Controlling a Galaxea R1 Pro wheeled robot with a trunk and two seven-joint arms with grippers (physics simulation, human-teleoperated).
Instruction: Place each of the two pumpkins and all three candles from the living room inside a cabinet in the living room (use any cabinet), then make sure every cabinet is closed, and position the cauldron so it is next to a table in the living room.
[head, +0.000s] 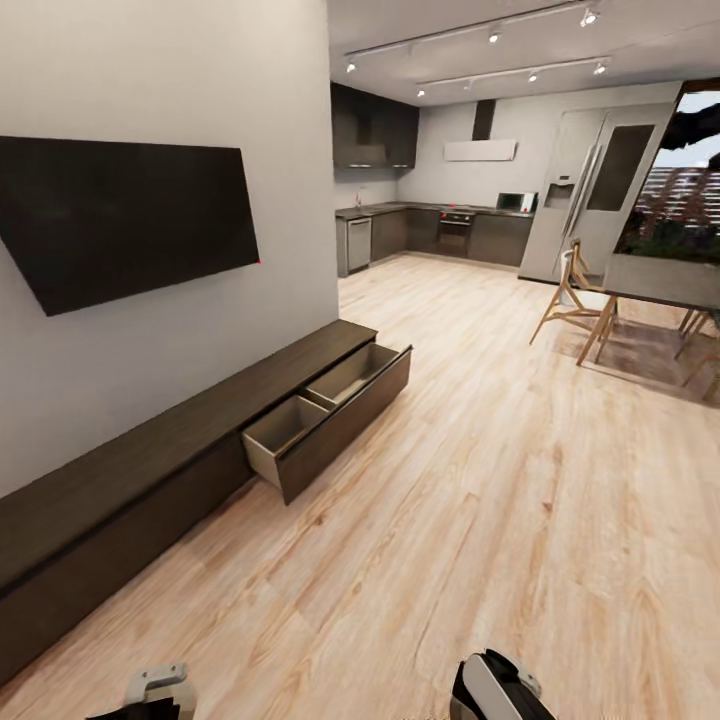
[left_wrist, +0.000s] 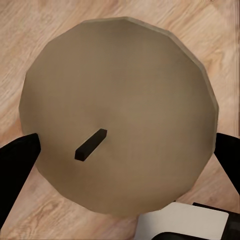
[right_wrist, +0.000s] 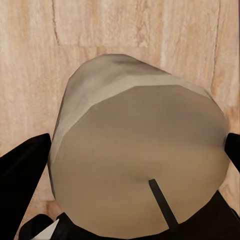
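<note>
We see the low dark cabinet (head: 190, 440) along the wall with one drawer (head: 330, 415) pulled out, both pale compartments bare, left fingers (left_wrist: 17, 160) clamped on a beige candle (left_wrist: 120, 100), right fingers (right_wrist: 22, 170) clamped on another candle (right_wrist: 135, 170), both grippers mostly cut off in the head view.

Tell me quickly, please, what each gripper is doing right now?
Left gripper: closed on a beige candle.
Right gripper: closed on another beige candle.
</note>
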